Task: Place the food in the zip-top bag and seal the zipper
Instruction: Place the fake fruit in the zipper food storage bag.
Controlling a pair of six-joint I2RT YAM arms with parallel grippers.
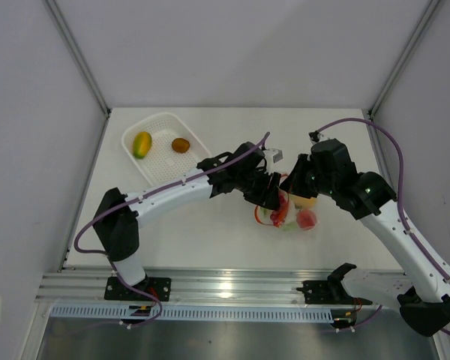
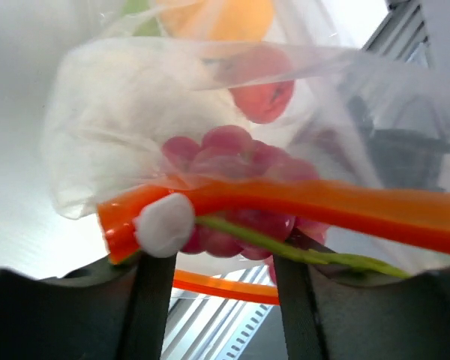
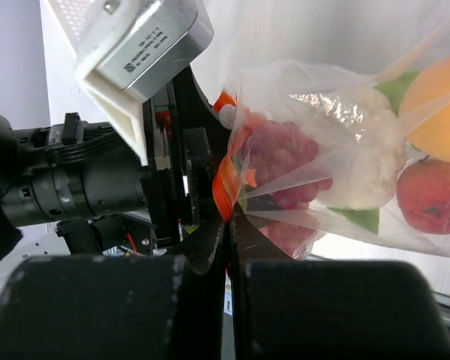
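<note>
walls (image 1: 247,45): pale grey | table (image 1: 210,244): white | front rail (image 1: 232,285): aluminium

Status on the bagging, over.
Right jaws shut on zipper. Left jaws open at bag. Mango, brown piece left in basket.

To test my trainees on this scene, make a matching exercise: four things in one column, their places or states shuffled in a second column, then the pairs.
Things
1. yellow-green toy mango
2. red toy grape cluster
3. thin red-orange zipper strip
4. white mesh plastic basket

Places or states
A. pinched between the right fingers
B. standing on the far left part of the table
C. inside the clear crinkly plastic bag
D. lying in the basket

Pairs: 1-D, 2-C, 3-A, 4-B
</note>
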